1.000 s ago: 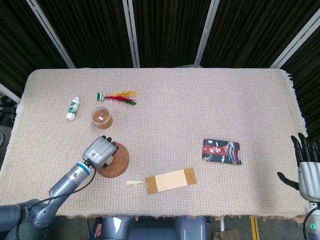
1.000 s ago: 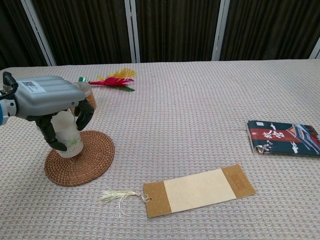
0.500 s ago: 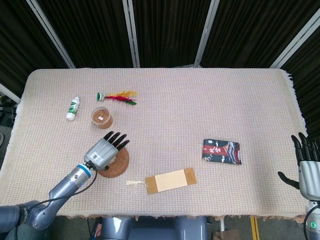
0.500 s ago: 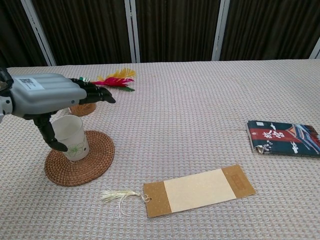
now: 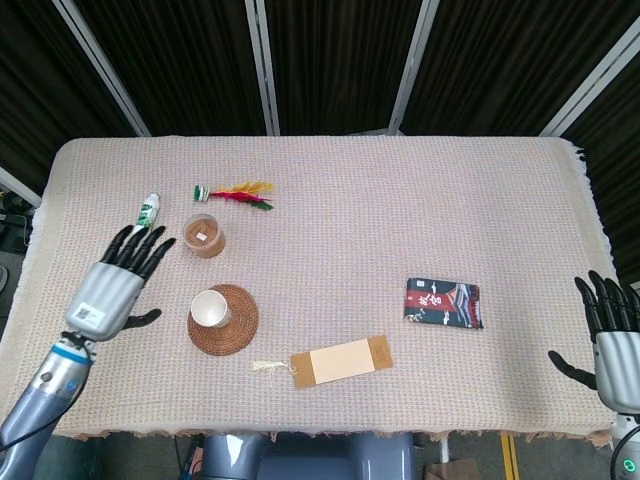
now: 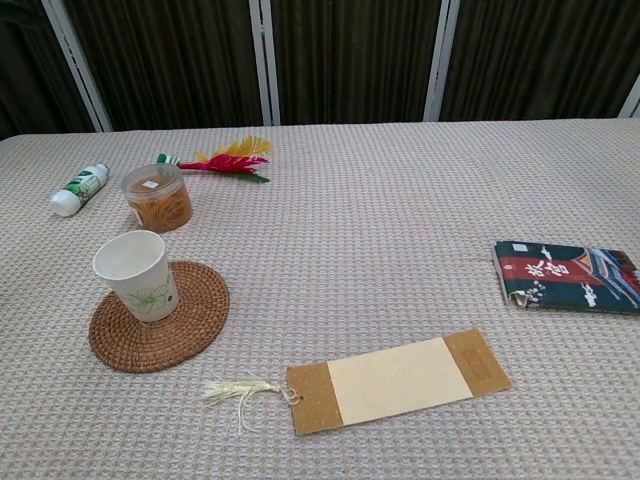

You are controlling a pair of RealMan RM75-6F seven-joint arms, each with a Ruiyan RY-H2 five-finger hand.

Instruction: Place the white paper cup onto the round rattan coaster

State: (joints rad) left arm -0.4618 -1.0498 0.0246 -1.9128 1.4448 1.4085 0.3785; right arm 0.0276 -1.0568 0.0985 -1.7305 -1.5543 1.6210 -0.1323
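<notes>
The white paper cup [image 5: 210,307] [image 6: 137,275] stands upright on the left part of the round rattan coaster [image 5: 232,325] [image 6: 180,325], mouth up, with a green leaf print on its side. My left hand [image 5: 115,283] hangs well to the left of the cup, fingers spread and holding nothing. It shows only in the head view. My right hand [image 5: 612,333] sits at the far right edge of the table, fingers apart and empty.
A small tub of rubber bands [image 5: 204,236] [image 6: 158,196] stands just behind the coaster. A feather shuttlecock [image 5: 238,194] and a white bottle [image 5: 147,211] lie further back left. A bookmark with a tassel [image 5: 340,362] and a dark packet [image 5: 444,303] lie to the right.
My left hand let go of the cup, opened, and pulled back to the left, out of the chest view. The cup stays standing on the coaster.
</notes>
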